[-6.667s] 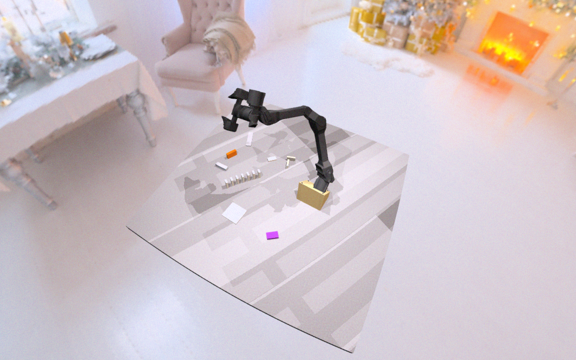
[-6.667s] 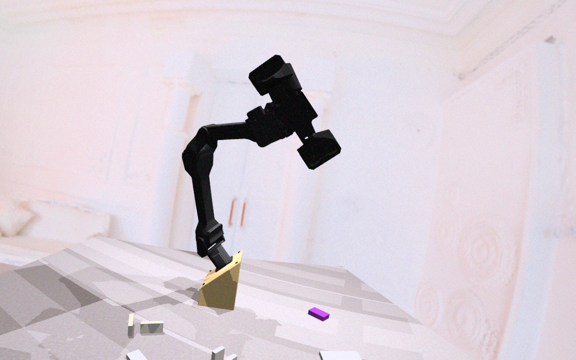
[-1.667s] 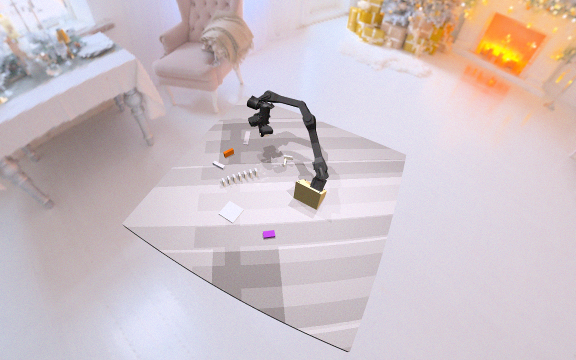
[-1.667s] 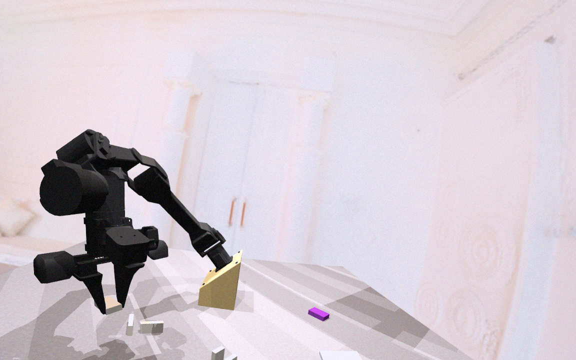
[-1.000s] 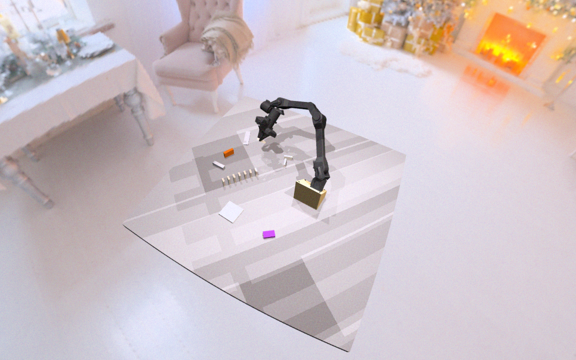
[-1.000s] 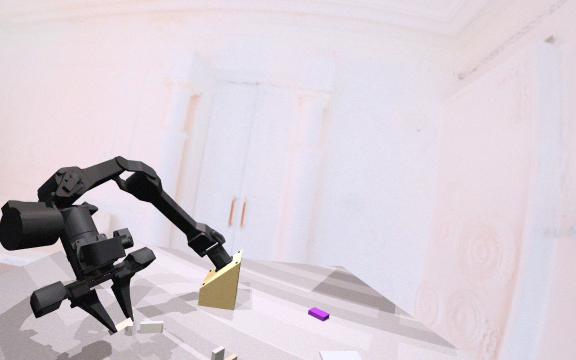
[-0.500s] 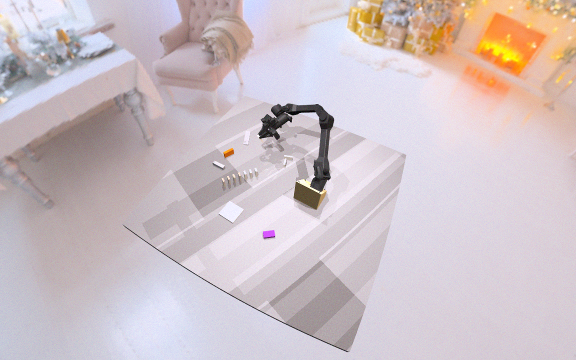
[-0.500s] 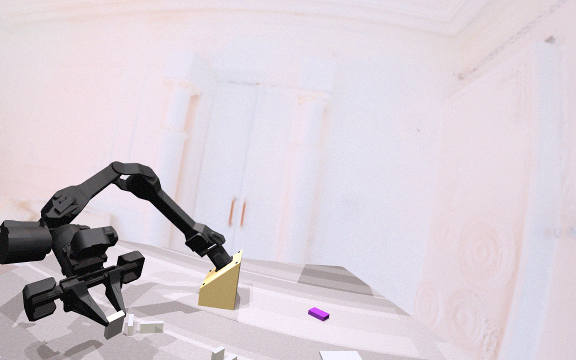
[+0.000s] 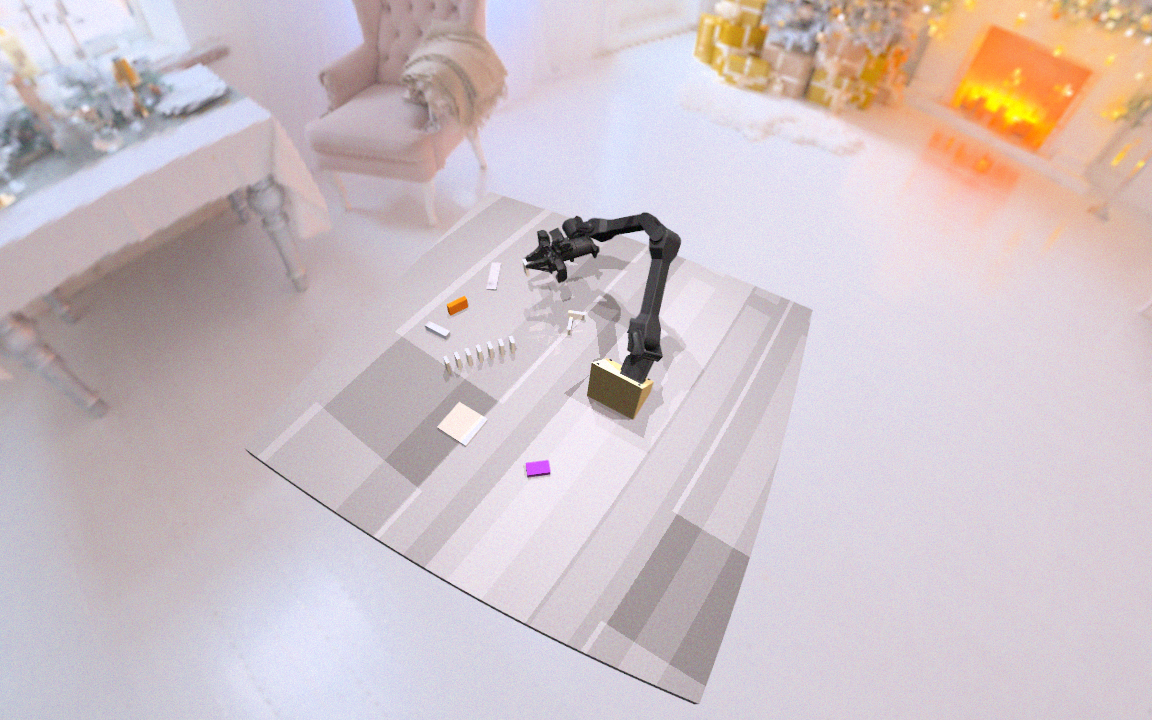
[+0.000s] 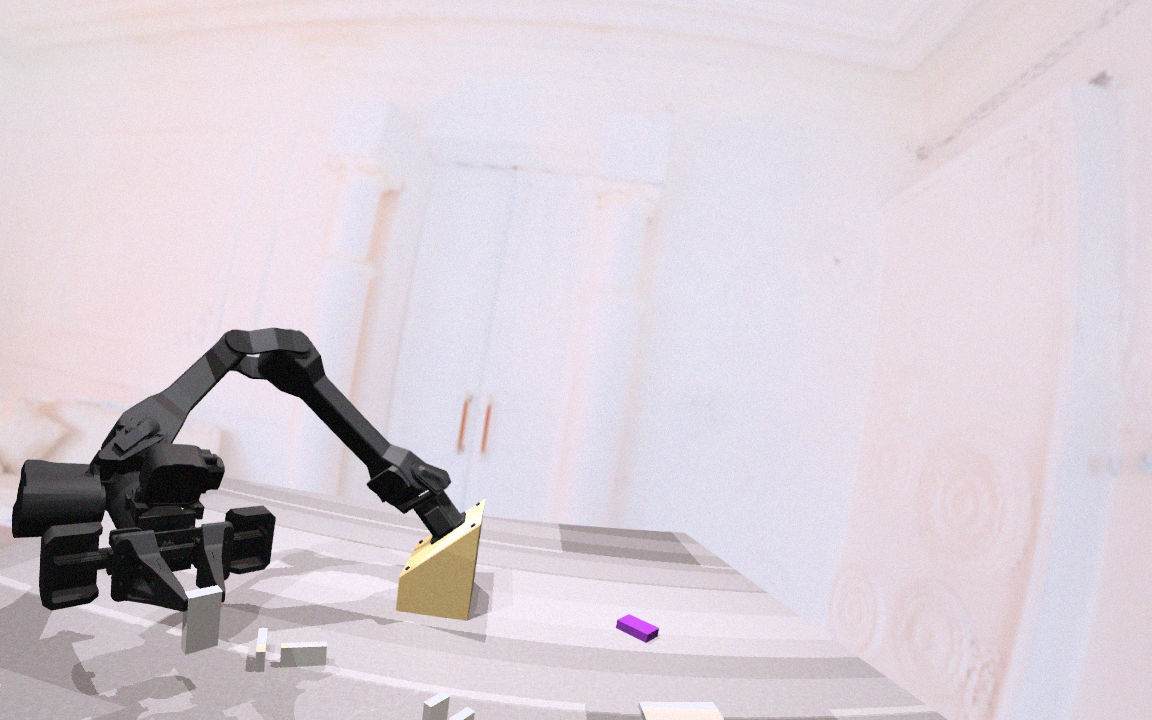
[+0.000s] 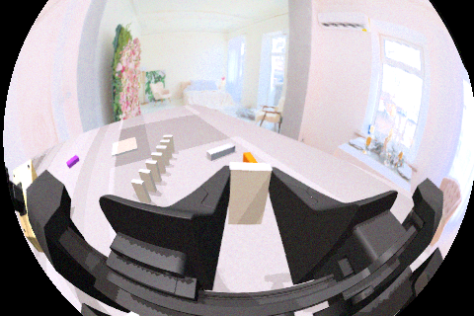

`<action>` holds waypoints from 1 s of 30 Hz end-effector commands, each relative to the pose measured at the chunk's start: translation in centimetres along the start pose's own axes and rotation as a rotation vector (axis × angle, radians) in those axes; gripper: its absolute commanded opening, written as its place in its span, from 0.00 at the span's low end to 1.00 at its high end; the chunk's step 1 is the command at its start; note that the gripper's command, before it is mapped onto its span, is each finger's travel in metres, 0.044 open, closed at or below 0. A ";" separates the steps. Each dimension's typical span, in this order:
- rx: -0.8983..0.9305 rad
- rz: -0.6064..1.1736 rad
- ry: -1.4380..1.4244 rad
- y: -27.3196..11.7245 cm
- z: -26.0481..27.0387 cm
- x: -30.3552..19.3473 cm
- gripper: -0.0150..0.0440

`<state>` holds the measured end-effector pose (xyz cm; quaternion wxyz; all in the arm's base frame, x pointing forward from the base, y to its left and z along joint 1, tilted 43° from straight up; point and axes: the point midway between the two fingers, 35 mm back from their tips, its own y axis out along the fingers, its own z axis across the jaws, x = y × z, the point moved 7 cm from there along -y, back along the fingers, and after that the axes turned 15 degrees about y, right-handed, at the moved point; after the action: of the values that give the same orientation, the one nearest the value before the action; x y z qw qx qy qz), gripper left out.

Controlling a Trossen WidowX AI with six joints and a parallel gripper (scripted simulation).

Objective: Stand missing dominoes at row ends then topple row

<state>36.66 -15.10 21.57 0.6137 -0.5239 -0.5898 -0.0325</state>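
Domino gripped by its side edges, well apart from the row it belongs to

Top view: the pincer reaches out over the far side of the bench, with the held domino just showing at its tips. The standing row counts seven and lies well apart from it. Two pale pieces sit close together between the row and the arm; they may be the other missing dominoes.

Exterior view: the pincer points roughly level and the domino hangs close to upright, its lower part free below the fingertips. Whether its foot touches the bench cannot be told.

Wrist view: the fingers are partly open, closed on the domino's two narrow sides, leaving its broad face bare. It looks light, stiff and smooth, so a modest squeeze should do; too hard or off-centre a grip could make it pivot. Holding the side edges should keep the fingers out of the gaps beside its broad faces. It probably wants carrying to a row end, squaring up, lowering flat on its foot and an even release, since a narrow piece tips easily.
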 end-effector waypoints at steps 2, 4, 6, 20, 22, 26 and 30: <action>0.002 -0.024 -0.014 -0.1 0.2 -0.2 0.44; 0.002 -0.024 -0.014 -0.1 0.2 -0.2 0.44; 0.002 -0.024 -0.014 -0.1 0.2 -0.2 0.44; 0.002 -0.022 -0.014 0.2 -0.3 -1.5 0.44; 0.003 -0.020 -0.014 0.5 -0.7 -2.6 0.44; 0.003 -0.018 -0.014 0.9 -1.4 -4.8 0.44; 0.003 -0.017 -0.013 1.3 -2.0 -7.0 0.44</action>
<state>36.75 -18.59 17.37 0.6129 -0.5176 -0.5961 -0.0332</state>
